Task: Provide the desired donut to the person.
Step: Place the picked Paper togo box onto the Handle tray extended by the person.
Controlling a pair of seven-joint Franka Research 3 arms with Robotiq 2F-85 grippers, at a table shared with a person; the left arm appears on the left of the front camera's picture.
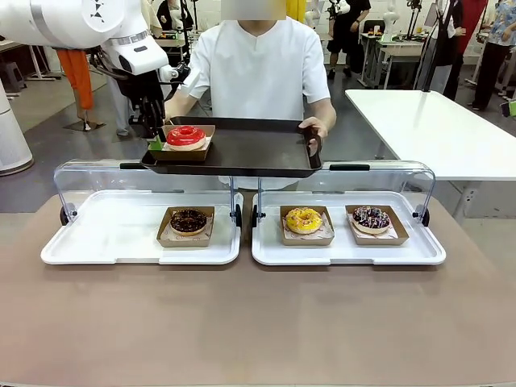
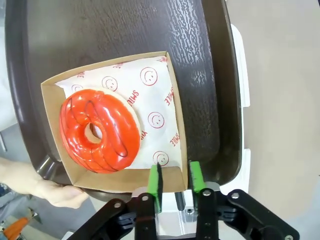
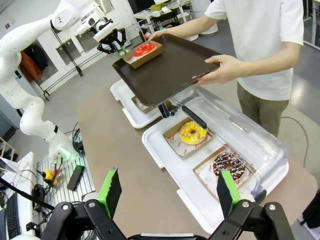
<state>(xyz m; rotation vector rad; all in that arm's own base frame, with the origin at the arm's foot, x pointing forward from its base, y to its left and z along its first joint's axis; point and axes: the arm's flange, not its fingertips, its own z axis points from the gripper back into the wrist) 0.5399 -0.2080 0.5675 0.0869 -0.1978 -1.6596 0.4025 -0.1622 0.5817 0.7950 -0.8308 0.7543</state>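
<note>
**Findings by view**

**Front view.** The left gripper [image 1: 150, 127] was in plain view at the left end of the dark tray [image 1: 242, 153], its green-padded jaws at the corner of the red donut's box. The person [image 1: 254, 64] held that tray above the far side of the table [image 1: 258, 322], with one hand [image 1: 314, 129] on its right rim. The red donut [image 1: 185, 135] sat in a cardboard box [image 1: 192, 152] at the tray's left end, and the rest of the tray was bare. Below stood two white display trays with their clear lids raised. The left display tray [image 1: 81, 246] held a chocolate donut [image 1: 188, 221]. The right display tray [image 1: 423, 250] held a yellow donut [image 1: 304, 219] and a sprinkled donut [image 1: 371, 217]. The near half of the table lay open.

**Left wrist view.** The green pads [image 2: 156, 185] stood narrow, with the box's near corner in the gap between them. Whether they pressed the cardboard could not be told. The tray rim ran close beside the box. A second hand [image 2: 55, 192] of the person gripped the tray's corner, partly cut off by the picture edge.

**Right wrist view.** The right gripper [image 3: 170, 195] was spread wide and empty over bare table, well apart from the dark tray. Its finger bases were cut off at the bottom edge. The right display tray lay between it and the person.
</note>
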